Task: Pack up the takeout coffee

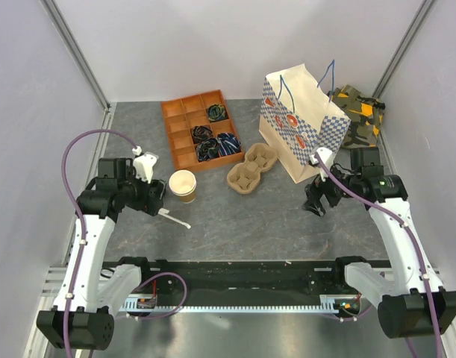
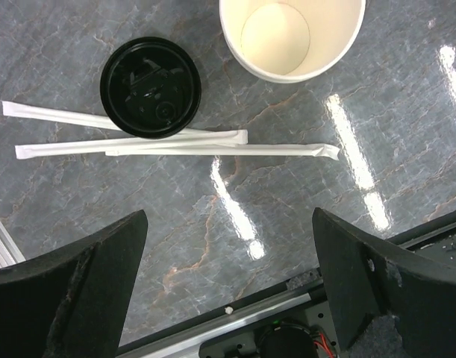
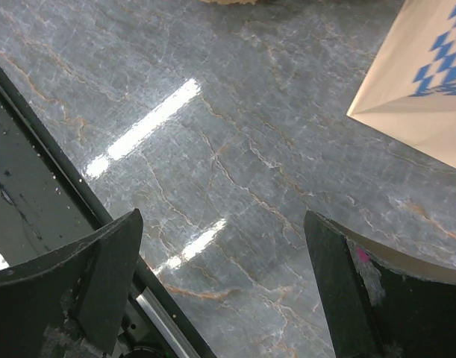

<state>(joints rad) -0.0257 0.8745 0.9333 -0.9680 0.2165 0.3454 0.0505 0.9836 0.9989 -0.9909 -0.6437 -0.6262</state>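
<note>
The takeout coffee cup shows in the left wrist and top views. The lidless tan paper cup (image 1: 183, 185) (image 2: 291, 37) stands upright with a cream inside. A loose flat black lid (image 2: 151, 87) lies on the table to its left, resting on wrapped white straws (image 2: 175, 145) (image 1: 174, 218). My left gripper (image 1: 151, 198) (image 2: 229, 224) hovers just left of the cup, open, with only bare table between its fingers. My right gripper (image 1: 317, 203) (image 3: 222, 224) is open over bare table, below the corner of the blue-checked paper bag (image 1: 302, 123) (image 3: 422, 82).
A pulp cup carrier (image 1: 251, 168) lies between the cup and the bag. An orange divided tray (image 1: 201, 128) with dark bundles sits behind it. A camouflage pouch (image 1: 358, 112) lies behind the bag. The black rail (image 2: 287, 313) runs along the near table edge.
</note>
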